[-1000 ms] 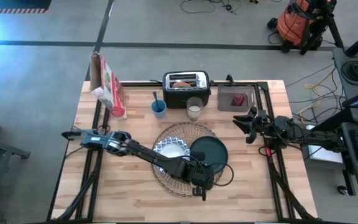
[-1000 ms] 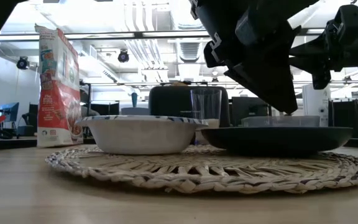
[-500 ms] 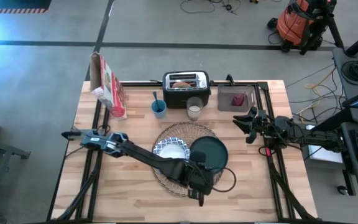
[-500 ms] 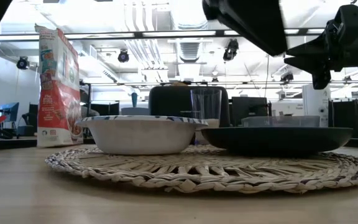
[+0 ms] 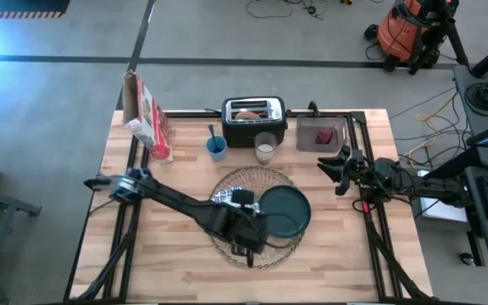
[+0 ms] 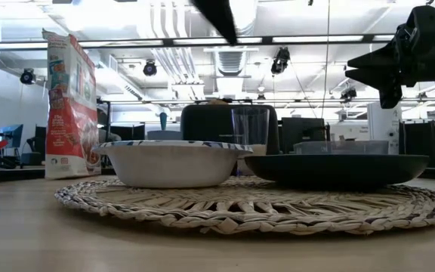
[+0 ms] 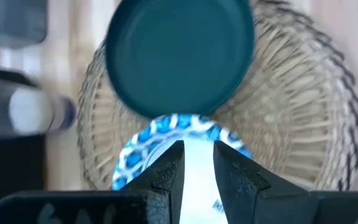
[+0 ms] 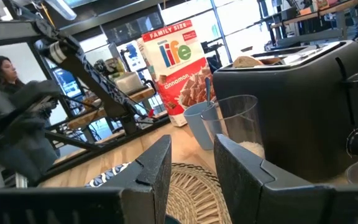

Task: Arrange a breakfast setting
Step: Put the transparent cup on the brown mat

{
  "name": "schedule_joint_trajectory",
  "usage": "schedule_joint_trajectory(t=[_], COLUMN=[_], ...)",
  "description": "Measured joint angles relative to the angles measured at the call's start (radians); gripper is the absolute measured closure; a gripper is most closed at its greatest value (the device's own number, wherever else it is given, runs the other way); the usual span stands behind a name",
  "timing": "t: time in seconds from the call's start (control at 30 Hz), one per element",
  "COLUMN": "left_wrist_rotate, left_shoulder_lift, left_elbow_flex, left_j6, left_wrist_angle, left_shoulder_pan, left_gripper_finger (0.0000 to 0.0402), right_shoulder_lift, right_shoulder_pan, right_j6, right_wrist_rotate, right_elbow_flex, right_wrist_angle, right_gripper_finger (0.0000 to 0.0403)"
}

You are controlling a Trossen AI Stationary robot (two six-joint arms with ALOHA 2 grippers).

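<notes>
High view: the large round woven straw placemat (image 5: 255, 216) lies mid-bench on the pale wooden bench (image 5: 176, 263); on it the blue-and-white patterned bowl (image 6: 171, 162) sits just beside the dark teal plate (image 5: 285, 210); the left gripper (image 5: 246, 247) hangs above the mat's near side, its fingers (image 7: 166, 171) a narrow gap apart, holding nothing; the clear glass of milk (image 5: 265, 148) stands beyond the mat, in front of the black-and-silver toaster (image 5: 253, 120); the right gripper (image 5: 335, 172) waits over the bench's right side, fingers (image 8: 157, 165) apart and empty.
</notes>
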Motion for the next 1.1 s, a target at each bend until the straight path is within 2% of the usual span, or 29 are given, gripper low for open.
schedule_joint_trajectory(t=[0.17,0.37,0.53,0.7,0.9,1.0,1.1], left_wrist_rotate=[-0.023,-0.089,-0.104,-0.105,-0.116,-0.105,-0.026], left_shoulder_lift=[-0.21,-0.452,-0.582,-0.629,-0.632,-0.625,-0.607], left_elbow_flex=[-0.355,-0.79,-1.023,-1.133,-1.157,-1.143,-1.118], left_j6=[-0.011,0.102,0.21,0.23,0.246,0.349,0.491], left_wrist_angle=[0.256,0.744,1.059,1.152,1.172,1.2,1.236], left_shoulder_pan=[-0.008,0.009,0.05,0.092,0.172,0.224,0.28], left_gripper_finger=[0.0331,0.0331,0.0331,0.0331,0.0319,0.0294,0.0267], right_shoulder_lift=[0.0,0.0,0.0,0.0,0.0,0.0,0.0], right_shoulder_pan=[0.0,0.0,0.0,0.0,0.0,0.0,0.0], right_j6=[0.0,0.0,0.0,0.0,0.0,0.0,0.0], right_wrist_rotate=[0.0,0.0,0.0,0.0,0.0,0.0,0.0], right_elbow_flex=[0.0,0.0,0.0,0.0,0.0,0.0,0.0], right_wrist_angle=[0.0,0.0,0.0,0.0,0.0,0.0,0.0], right_gripper_finger=[0.0291,0.0291,0.0291,0.0291,0.0291,0.0291,0.0291])
